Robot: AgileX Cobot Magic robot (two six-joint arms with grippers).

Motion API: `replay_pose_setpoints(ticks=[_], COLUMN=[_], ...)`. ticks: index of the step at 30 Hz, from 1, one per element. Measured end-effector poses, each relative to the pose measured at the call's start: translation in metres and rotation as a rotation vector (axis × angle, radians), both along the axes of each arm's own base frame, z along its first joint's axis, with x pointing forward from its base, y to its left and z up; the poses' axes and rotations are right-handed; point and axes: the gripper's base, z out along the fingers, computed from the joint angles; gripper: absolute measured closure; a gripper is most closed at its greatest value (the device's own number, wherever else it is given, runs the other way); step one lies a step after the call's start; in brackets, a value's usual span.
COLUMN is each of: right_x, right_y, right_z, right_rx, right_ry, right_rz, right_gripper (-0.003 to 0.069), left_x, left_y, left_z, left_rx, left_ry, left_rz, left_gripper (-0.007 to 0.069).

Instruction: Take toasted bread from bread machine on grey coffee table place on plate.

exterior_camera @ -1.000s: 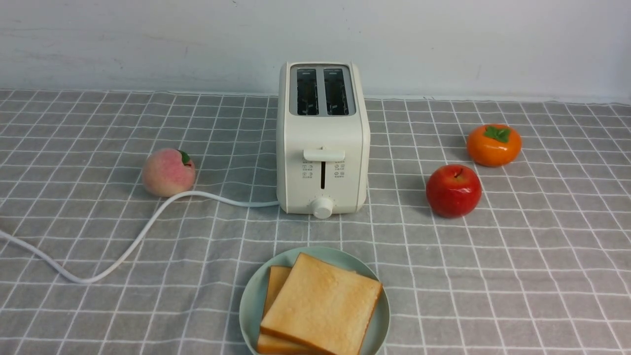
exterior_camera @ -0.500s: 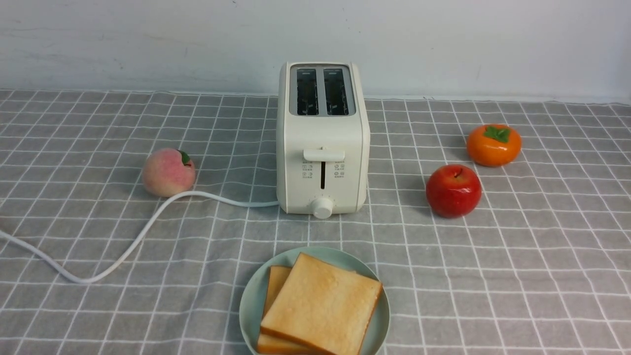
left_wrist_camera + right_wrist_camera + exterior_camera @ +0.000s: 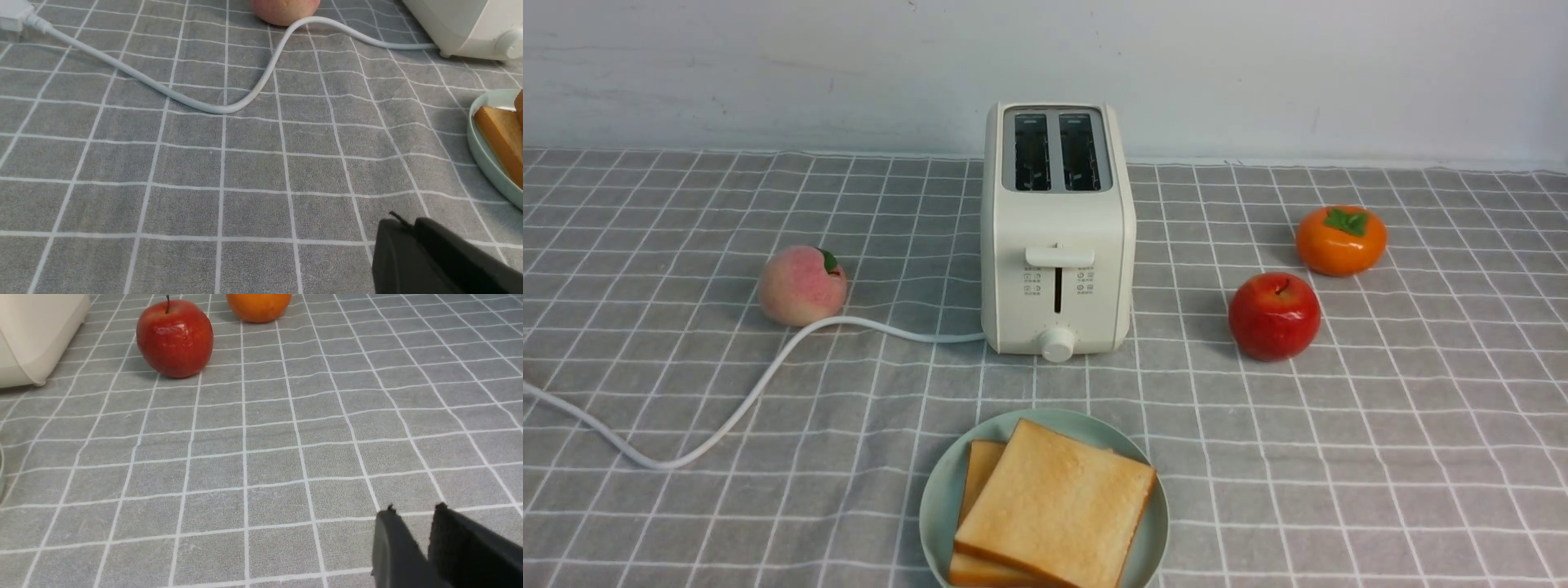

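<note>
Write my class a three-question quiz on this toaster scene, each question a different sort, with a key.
1. True or false: both slots of the bread machine are empty.
2. Multiple choice: the white cord curves just in front of which fruit? A) red apple B) peach C) persimmon
3. Fill in: the number of toasted bread slices stacked on the plate is ___.

Key: 1 true; 2 B; 3 two.
</note>
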Motion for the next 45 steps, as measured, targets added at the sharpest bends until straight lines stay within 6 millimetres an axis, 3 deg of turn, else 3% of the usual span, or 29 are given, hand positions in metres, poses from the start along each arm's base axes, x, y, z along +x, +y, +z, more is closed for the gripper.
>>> replay_pose_setpoints(ticks=[45], right_x=[0.0000], right_y=[-0.0002], right_z=[-0.0001], right_rx=[0.000], right_ry=[0.001], right_rz=[-0.003], right_gripper=[0.0459], left_x=[0.0000], left_y=[0.0000], left_z=[0.0000], left_rx=[0.002], left_ry=[0.000], left_rz=[-0.001], left_gripper=[0.0551])
